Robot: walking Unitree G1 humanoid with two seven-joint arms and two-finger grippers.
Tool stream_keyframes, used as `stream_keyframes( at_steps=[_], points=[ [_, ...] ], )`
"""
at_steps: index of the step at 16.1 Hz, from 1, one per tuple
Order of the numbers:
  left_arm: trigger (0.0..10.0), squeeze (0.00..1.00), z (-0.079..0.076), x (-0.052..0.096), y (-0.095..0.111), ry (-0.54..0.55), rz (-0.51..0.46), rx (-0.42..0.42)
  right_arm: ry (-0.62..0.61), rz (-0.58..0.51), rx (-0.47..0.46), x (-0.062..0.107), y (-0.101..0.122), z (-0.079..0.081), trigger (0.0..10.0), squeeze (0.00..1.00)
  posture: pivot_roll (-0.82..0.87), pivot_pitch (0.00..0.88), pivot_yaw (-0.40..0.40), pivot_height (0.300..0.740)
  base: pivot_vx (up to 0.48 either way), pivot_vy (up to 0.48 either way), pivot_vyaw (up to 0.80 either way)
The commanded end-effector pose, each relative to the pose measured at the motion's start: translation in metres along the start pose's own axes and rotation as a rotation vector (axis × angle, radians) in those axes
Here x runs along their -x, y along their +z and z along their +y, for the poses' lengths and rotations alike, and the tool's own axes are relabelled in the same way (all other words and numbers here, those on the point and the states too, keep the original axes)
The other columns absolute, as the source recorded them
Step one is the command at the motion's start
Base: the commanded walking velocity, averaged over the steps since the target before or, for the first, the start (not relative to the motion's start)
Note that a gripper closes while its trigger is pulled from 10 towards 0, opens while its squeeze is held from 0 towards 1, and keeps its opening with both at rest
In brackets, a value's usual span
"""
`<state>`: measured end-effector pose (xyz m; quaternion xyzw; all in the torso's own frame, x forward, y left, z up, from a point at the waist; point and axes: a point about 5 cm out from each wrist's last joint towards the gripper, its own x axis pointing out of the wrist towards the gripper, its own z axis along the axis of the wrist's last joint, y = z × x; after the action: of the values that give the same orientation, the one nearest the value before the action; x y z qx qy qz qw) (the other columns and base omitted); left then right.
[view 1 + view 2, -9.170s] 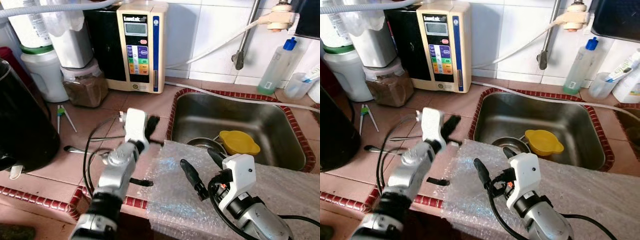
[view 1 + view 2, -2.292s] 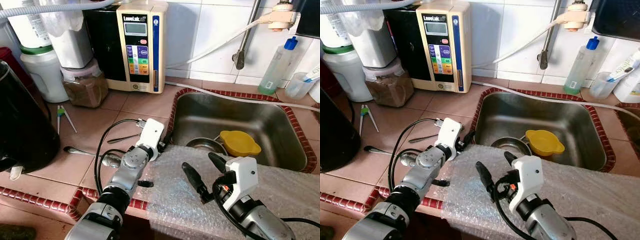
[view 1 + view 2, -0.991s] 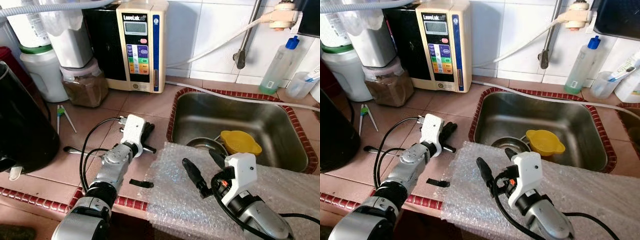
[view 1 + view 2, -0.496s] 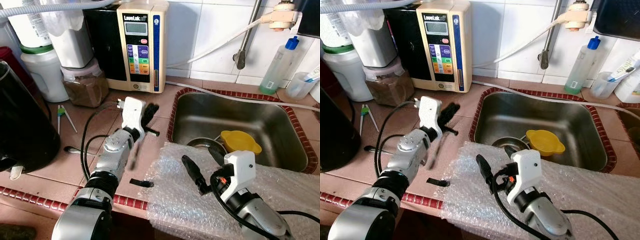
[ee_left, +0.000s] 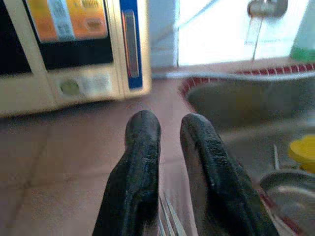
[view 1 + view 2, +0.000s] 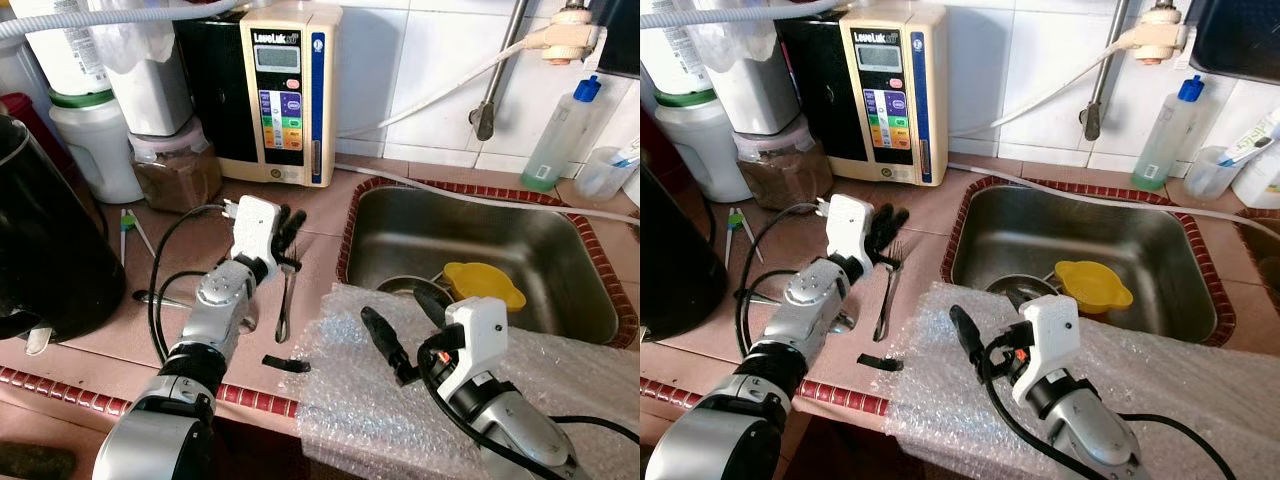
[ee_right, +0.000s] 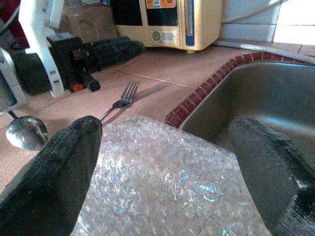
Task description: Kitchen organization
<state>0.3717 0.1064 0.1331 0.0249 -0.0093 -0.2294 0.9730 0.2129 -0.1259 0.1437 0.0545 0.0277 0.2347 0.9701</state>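
Spoon (image 6: 150, 297): lies on the tiled tabletop (image 6: 215, 215) at the far left, bowl up, partly behind the left arm's cable.
Left claw (image 6: 284, 228): fingers narrow, almost together, with nothing between them; it hangs just above the tine end of the fork, pointing toward the water machine (image 6: 290, 90).
Fork (image 6: 285, 298): flat on the tabletop between the left arm and the sink (image 6: 480, 250), tines toward the wall, handle toward the front edge, near the bubble wrap's corner.
Step in hand: likely picking the fork up, or just letting it go; I cannot tell which.
Doing it well: spread the fingers first, then come down astride the thin handle rather than the tines, and press low, since flat cutlery slips on tile.
Bubble wrap (image 6: 380, 400): draped over the front edge and the sink's near rim.
Right claw (image 6: 402, 327): fingers wide apart, empty, hovering over the wrap.
Sink contents: a yellow cup (image 6: 483, 285) and a metal dish (image 6: 408, 290).
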Motion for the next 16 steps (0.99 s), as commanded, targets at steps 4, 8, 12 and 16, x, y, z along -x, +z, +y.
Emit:
stream_keyframes(
  at_steps=[4,8,12,16],
  points=[
    [10.0,1.0,-0.001,0.001,-0.012,-0.042,0.077,0.058,-0.004,0.006,0.012,0.001,-0.002,-0.001,10.0,0.0,0.0,0.0,0.054,0.74,0.0,0.0,0.0],
    [10.0,1.0,0.004,0.002,-0.016,-0.006,0.093,0.071,-0.003,0.006,0.01,0.002,-0.002,0.001,10.0,0.0,-0.01,0.0,0.054,0.74,0.0,0.0,0.0],
    [10.0,1.0,0.005,0.001,-0.017,0.024,0.098,0.074,-0.004,0.008,0.011,0.003,-0.002,0.002,10.0,0.0,-0.02,0.0,0.054,0.74,0.0,0.0,0.0],
    [10.0,1.0,0.003,0.0,-0.019,0.014,0.121,0.088,-0.006,0.012,0.009,0.004,-0.003,0.002,10.0,0.0,-0.02,0.0,0.055,0.74,0.0,0.0,0.0]
  ],
)
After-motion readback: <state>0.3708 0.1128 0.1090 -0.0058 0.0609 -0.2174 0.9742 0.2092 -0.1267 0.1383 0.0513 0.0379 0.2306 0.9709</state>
